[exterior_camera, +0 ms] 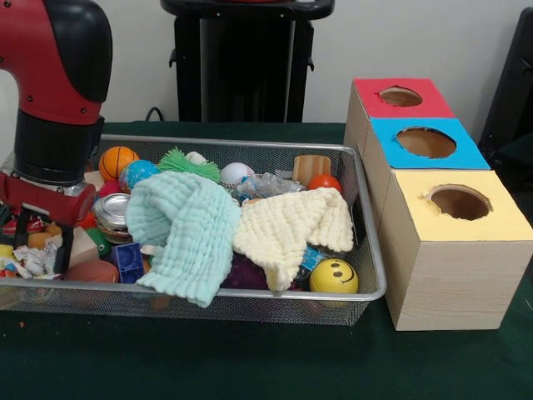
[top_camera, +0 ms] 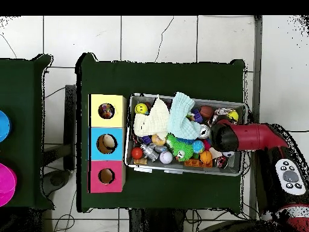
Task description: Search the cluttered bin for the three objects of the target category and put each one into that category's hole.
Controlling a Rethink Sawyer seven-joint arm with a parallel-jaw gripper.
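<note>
Mesh bin (exterior_camera: 371, 250) long axis L-R, arm (exterior_camera: 58, 92) over left end, gripper open.

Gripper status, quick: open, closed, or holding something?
Gripper: open. The arm reaches down into the end of the wire mesh bin farthest from the boxes, and its own body hides the tip in the overhead view, but the front view shows the two fingers apart.

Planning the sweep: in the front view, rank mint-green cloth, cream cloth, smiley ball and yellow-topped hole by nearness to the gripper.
From the gripper, picture left:
1. mint-green cloth, bin middle
2. cream cloth, right of it
3. smiley ball, bin's near-right corner
4. yellow-topped hole, outside bin
</note>
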